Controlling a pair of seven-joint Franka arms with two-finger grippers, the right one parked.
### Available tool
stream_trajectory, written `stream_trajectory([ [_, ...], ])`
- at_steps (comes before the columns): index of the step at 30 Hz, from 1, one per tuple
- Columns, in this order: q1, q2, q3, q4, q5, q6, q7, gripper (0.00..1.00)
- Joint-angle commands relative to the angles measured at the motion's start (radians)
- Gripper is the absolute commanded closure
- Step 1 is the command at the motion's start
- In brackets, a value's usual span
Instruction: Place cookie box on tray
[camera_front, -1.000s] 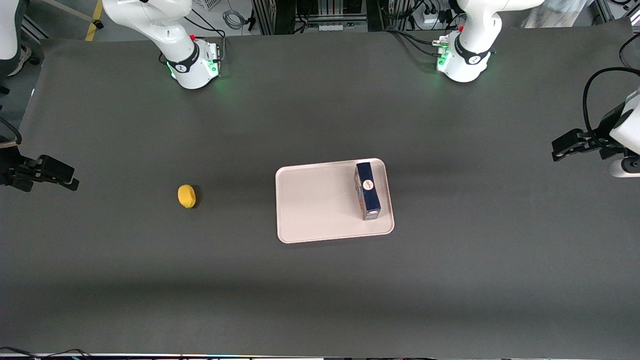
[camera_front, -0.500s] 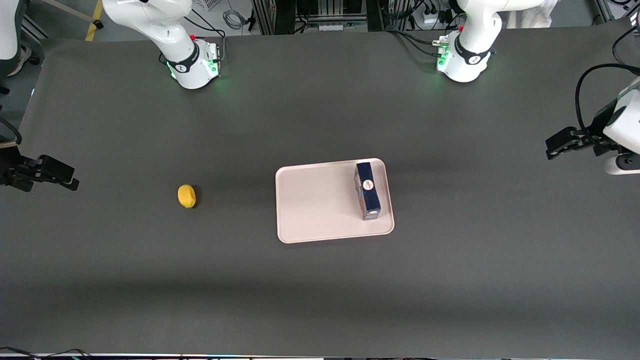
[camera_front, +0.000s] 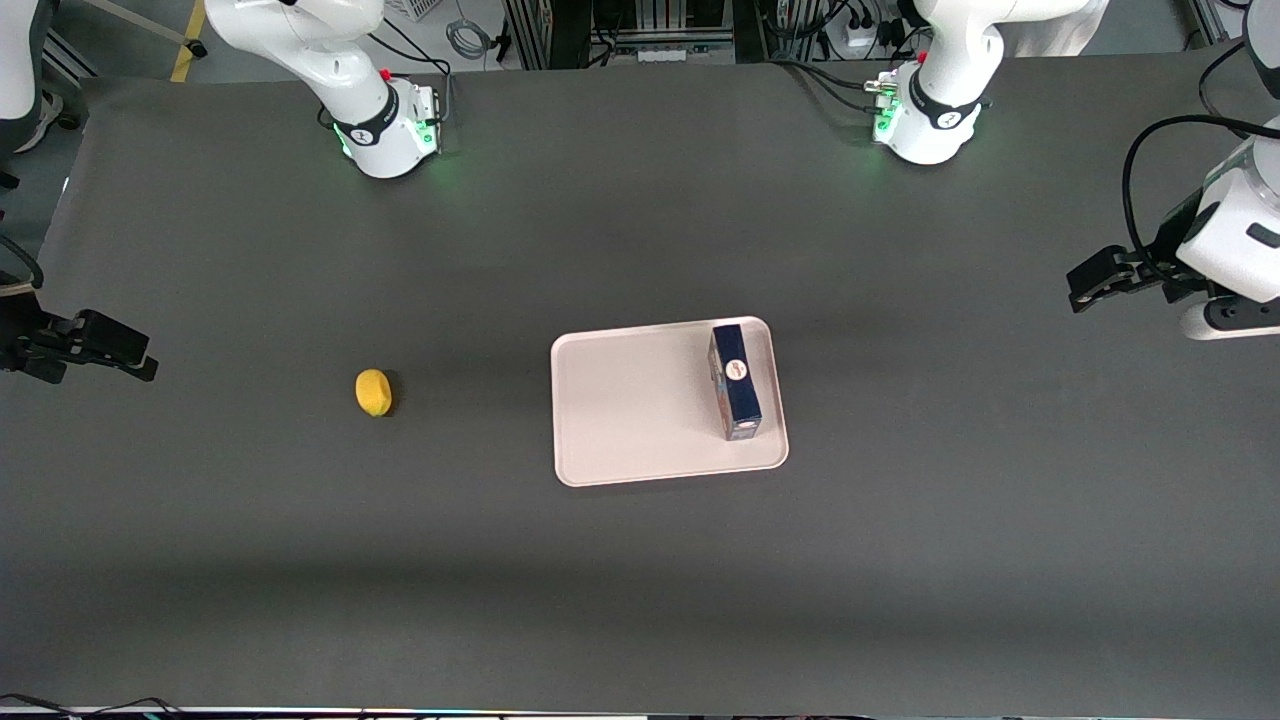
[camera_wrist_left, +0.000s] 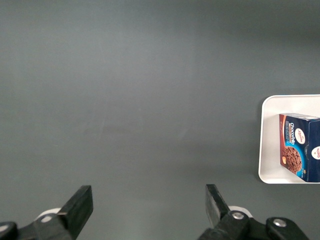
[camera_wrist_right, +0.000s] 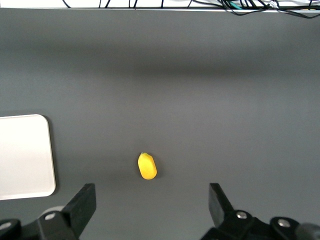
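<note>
Dark grey mat covers the bench (camera_front: 640, 600), bare in its nearest stretch to the front camera. Landmark is the tray (camera_front: 630, 420), mid-bench, pale pinkish-white, low rim. The cookie box (camera_front: 735, 381) lies flat in it, along the tray's short edge toward the working arm's end, long side running near-to-far; the wrist view shows the cookie picture on one face (camera_wrist_left: 300, 160) and box fully inside the rim (camera_wrist_left: 261, 140). Judgement: placement looks done, box resting on tray, nothing touching it. A yellow lump (camera_front: 373, 392) sits on the mat well apart from the tray, toward the parked arm's end, level with the tray's middle.

Handling, as a guess: thin card carton, light, stiff enough but will dent if squeezed hard; printed faces likely a bit slick. Best hold would be across the two long narrow sides near mid-length, so it doesn't swing.

The gripper (camera_front: 1085, 282) is well apart from the tray, out at the working arm's end of the bench and slightly farther from the front camera than the tray, carried above the mat with its wrist reaching back toward the tray. Jaws spread wide, both fingers (camera_wrist_left: 80, 205) visible with only bare mat between them, holding nothing. Arm bases stand at the bench's farthest edge
</note>
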Motion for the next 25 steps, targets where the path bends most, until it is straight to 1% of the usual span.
stream_trajectory([
  [1,-0.006,-0.03,0.004,-0.029,-0.008,-0.004,-0.012,0.0],
  [25,-0.006,-0.029,0.004,-0.028,-0.009,-0.014,-0.004,0.0],
])
